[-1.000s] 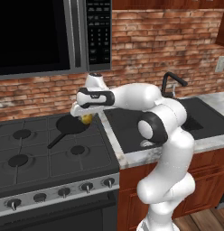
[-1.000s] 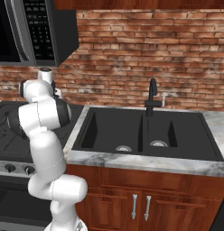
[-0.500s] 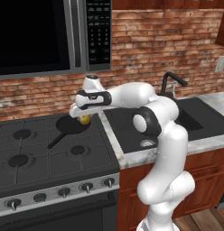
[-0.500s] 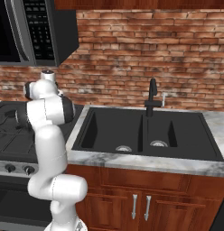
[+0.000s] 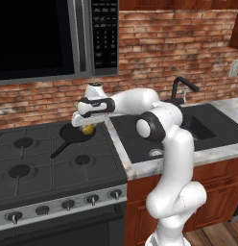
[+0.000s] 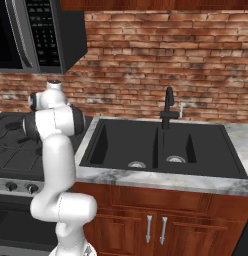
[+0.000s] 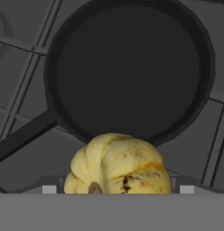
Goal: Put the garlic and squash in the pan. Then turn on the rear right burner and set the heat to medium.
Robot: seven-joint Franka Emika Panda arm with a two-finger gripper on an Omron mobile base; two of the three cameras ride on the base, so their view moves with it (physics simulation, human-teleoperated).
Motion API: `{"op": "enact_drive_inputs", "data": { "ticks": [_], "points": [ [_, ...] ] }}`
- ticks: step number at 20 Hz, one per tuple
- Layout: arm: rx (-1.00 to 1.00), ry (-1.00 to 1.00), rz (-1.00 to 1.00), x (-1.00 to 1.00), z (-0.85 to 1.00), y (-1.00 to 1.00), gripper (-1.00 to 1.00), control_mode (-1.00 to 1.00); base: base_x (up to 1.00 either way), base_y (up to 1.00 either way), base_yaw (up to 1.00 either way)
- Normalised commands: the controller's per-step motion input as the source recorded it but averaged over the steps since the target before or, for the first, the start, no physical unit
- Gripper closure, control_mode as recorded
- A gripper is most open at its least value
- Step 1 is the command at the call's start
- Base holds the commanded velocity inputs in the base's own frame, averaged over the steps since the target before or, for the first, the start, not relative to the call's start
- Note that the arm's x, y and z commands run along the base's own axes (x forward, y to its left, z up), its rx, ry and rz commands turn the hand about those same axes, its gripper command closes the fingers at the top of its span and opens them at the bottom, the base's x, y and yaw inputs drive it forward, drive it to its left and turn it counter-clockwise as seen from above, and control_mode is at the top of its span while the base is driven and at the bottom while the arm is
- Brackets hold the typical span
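The yellow squash [image 7: 118,164] sits between my gripper's [image 7: 114,189] jaws, which are shut on it, low in the hand view. Below it lies the black pan [image 7: 127,67], its inside bare and its handle [image 7: 23,135] running off to the lower left. In the left base view my gripper [image 5: 86,122] holds the squash [image 5: 86,129] just above the pan [image 5: 73,134], which rests over the rear right burner and hides it. The garlic is out of view.
The stove's other burners [image 5: 82,159] lie left of and in front of the pan, with a row of knobs [image 5: 92,199] along the front. A microwave [image 5: 53,38] hangs above. The dark sink [image 6: 161,145] and faucet [image 6: 169,107] are to the right.
My gripper has carried the squash a little to the left and down, closer over the pan. The grip has stayed the same.
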Motion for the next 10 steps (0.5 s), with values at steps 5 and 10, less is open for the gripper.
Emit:
{"op": "enact_drive_inputs", "data": {
  "ticks": [5, 10],
  "points": [
    [0.0, 0.04, 0.0, 0.21, -0.17, 0.09, 1.0, -1.0, 0.0, 0.0, 0.0],
    [0.0, 0.0, 0.0, 0.34, -0.01, 0.07, 1.0, -1.0, 0.0, 0.0, 0.0]
  ]
}}
